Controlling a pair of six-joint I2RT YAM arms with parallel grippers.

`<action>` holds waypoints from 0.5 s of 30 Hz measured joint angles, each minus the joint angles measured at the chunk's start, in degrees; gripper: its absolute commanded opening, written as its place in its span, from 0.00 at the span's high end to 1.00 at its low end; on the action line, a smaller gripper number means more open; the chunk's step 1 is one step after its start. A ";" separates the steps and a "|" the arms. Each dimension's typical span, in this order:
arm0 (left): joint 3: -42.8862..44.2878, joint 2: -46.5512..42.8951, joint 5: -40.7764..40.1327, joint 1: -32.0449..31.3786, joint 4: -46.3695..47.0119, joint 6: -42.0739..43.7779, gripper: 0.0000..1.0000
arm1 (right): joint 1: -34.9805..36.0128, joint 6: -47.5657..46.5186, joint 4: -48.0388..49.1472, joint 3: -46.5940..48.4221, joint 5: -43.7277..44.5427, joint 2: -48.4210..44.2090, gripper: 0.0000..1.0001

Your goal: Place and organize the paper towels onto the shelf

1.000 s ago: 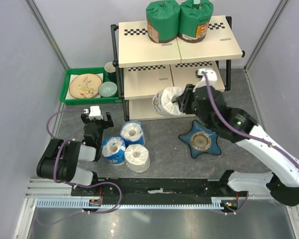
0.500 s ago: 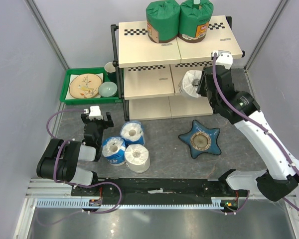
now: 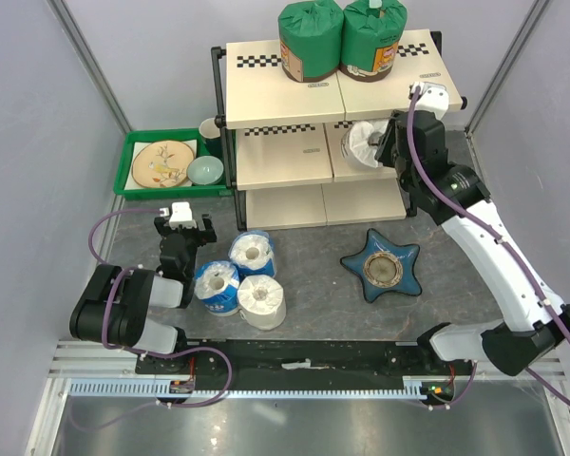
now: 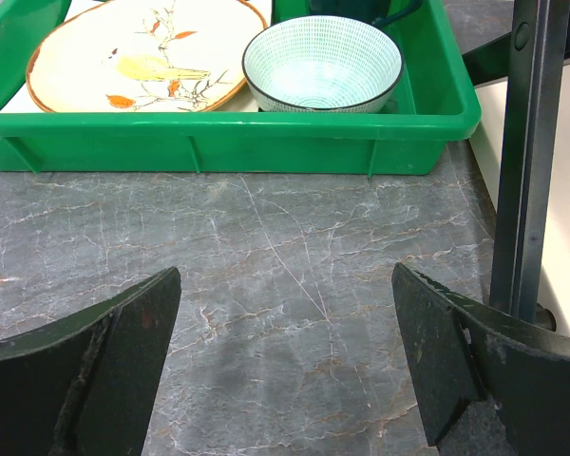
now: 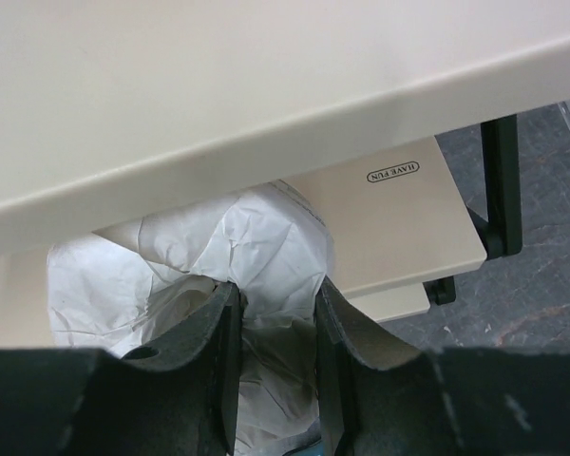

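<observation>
White paper towel roll point(image 3: 364, 142): right hand point(image 5: 275, 296) pinches its loose wrap, the roll likely too fat to span; sits on middle tier of shelf point(image 3: 266, 90), right side. Left hand point(image 4: 285, 285): wide, empty.

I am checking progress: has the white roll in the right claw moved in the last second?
Yes. In the top view the white roll went up and right, from in front of the lower boards of the shelf into its middle level.
</observation>
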 measured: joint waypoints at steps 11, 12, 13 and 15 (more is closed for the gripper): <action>0.00 0.00 0.00 0.00 0.00 0.00 0.01 | -0.72 1.16 3.17 -0.92 -5.55 2.62 0.73; 0.00 0.00 0.00 0.00 0.00 0.00 0.01 | -0.72 1.36 3.48 -1.07 -6.34 2.62 0.73; 0.00 0.00 0.00 0.00 0.00 0.00 0.01 | -0.72 1.51 3.67 -1.11 -7.10 2.64 0.73; 0.00 0.00 0.00 0.00 0.00 0.00 0.01 | -0.72 1.90 4.28 -1.11 -8.61 2.91 0.72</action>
